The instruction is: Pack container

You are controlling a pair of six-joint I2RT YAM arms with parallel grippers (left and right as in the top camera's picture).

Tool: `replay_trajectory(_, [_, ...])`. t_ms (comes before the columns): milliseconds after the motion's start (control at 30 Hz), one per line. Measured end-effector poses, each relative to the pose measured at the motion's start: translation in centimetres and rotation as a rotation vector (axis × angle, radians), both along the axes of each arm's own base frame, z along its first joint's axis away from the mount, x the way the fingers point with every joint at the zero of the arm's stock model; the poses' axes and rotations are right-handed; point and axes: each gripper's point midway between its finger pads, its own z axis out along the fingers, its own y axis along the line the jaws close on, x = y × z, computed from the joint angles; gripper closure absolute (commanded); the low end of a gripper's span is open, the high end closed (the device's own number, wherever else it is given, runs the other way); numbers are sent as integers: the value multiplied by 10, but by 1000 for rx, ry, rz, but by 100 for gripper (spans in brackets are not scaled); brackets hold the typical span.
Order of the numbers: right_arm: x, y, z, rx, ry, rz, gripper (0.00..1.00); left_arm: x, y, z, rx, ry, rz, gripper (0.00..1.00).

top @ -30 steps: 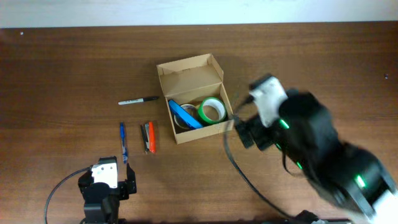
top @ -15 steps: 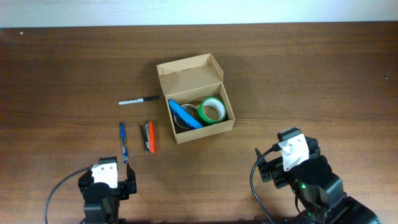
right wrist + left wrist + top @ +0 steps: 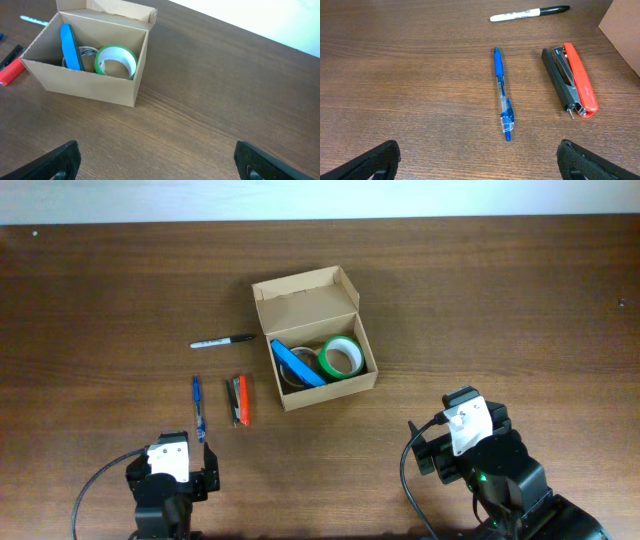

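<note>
Small tan cardboard box sits just to 12 o'clock of table centre, with its flap lid standing open on the 11 o'clock side. Inside are a green tape roll, a flat blue piece leaning on edge, and a pale roll partly hidden beneath. Not yet packed, at 8 to 9 o'clock of the box: white marker with black cap, blue ballpoint pen, red-and-black stapler.

Risks, as judged:
- Pen and marker are thin and round and lie flat on the wood. An off-centre pinch would likely roll them away.
- Pen and stapler lie near each other, so wide fingers could nudge one while closing on the other.
- Box looks light and is unheld. A drop against its wall could shove it or fold the flap.

Left gripper is low at the table's 7 o'clock, looking over the pen, fingers spread wide and empty. Right gripper is at 5 o'clock, facing the box from well apart, fingers likewise wide with nothing between.
</note>
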Motion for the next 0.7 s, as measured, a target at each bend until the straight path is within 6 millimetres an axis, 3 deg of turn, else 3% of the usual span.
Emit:
replay_trajectory(600, [0, 0, 0, 1, -1, 1, 1, 5, -3, 1, -9, 17, -13, 0])
replay_trajectory(700, [0, 1, -1, 0, 4, 3, 1, 16, -10, 23, -34, 45, -48, 0])
